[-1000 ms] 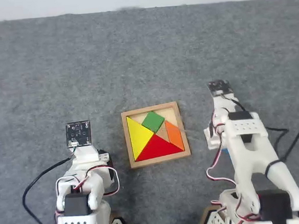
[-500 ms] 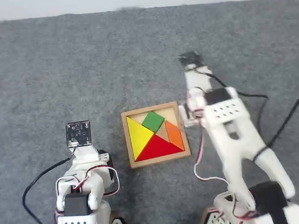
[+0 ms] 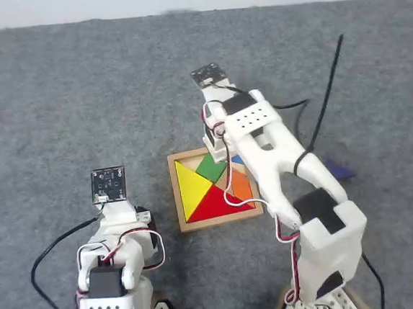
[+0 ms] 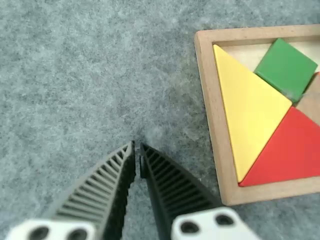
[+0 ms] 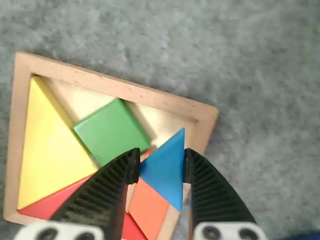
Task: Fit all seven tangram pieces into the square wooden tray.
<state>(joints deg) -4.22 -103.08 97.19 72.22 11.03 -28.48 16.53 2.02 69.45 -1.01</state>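
Tray [image 3: 174, 193] sat on grey mat [image 3: 77, 86], with yellow triangle [image 3: 190, 188], green square [image 3: 211, 167], red triangle [image 3: 218, 202] and orange piece [image 3: 242, 187] inside. Right gripper [image 5: 161, 155] was clenched on blue triangle [image 5: 168, 170], held over the tray corner beside the green square and orange piece. Left gripper [image 4: 136, 146] was closed on nothing, over the mat near the tray's yellow-triangle side. Dark purple piece [image 3: 336, 167] lay well apart from the tray, on its opposite side.

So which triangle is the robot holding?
The blue triangle. It is pinched in the right gripper over the tray, while the yellow triangle and red triangle lie flat inside it.
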